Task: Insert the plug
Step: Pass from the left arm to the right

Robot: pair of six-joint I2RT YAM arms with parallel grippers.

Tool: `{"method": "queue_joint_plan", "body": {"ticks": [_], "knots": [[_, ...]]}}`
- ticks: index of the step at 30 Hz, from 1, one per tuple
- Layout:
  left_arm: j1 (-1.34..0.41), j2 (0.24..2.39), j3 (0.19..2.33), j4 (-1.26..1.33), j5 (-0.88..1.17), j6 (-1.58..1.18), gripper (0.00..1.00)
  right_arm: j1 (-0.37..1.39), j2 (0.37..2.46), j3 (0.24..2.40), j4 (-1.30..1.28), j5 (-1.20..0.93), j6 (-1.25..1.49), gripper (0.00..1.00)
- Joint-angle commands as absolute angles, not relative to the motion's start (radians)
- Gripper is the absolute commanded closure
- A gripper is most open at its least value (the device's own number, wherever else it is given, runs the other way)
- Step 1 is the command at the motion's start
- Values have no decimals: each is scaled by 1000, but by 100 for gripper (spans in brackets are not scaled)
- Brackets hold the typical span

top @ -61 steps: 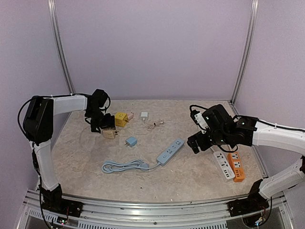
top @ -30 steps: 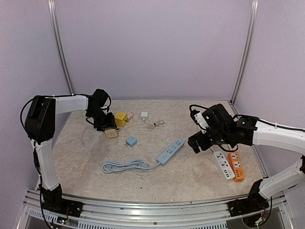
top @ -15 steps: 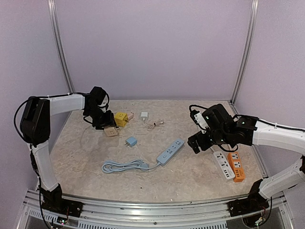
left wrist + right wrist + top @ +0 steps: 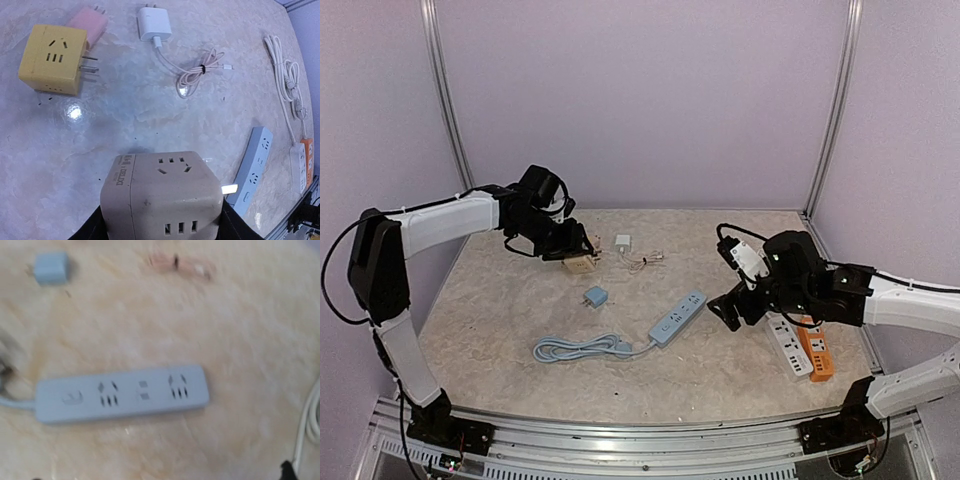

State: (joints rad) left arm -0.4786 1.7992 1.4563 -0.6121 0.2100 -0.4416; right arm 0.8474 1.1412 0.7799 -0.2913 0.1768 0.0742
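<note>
My left gripper (image 4: 576, 256) is shut on a beige cube plug adapter (image 4: 162, 192), holding it above the table with one metal prong sticking out to its right. Black fingers (image 4: 92, 231) show on either side of the cube. The blue power strip (image 4: 678, 317) lies flat mid-table, its sockets facing up (image 4: 122, 393). My right gripper (image 4: 728, 308) hovers just beside the strip's right end, open and empty. Its fingers are barely in the blurred right wrist view.
A yellow cube adapter (image 4: 51, 59), a pink plug (image 4: 90, 22) and a white charger (image 4: 154, 22) with a coiled cable lie at the back. A small blue plug (image 4: 595, 296) sits left of the strip. White (image 4: 788, 345) and orange (image 4: 814, 350) strips lie at the right.
My left arm has lifted the beige cube off the table and carried it right, in front of the yellow cube. My right arm has moved only slightly.
</note>
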Motion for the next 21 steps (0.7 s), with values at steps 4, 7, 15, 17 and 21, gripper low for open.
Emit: {"method": "queue_joint_plan", "body": {"ticks": [4,7,15,17,21], "knots": [[-560,1714,1421,-494,327,-475,98,848,1067,740,-170,123,10,0],[-599,1695,1414,-453,356,-484,98,848,1010,708,-131,72,-23,0],[-662,1654,1392,-347,483,-528,98,849,948,705,-9,3,-86,0],[-680,1652,1403,-339,515,-539,98,850,961,689,31,-23,-97,0],[-718,1651,1423,-315,562,-564,98,856,970,654,134,-117,-146,0]]}}
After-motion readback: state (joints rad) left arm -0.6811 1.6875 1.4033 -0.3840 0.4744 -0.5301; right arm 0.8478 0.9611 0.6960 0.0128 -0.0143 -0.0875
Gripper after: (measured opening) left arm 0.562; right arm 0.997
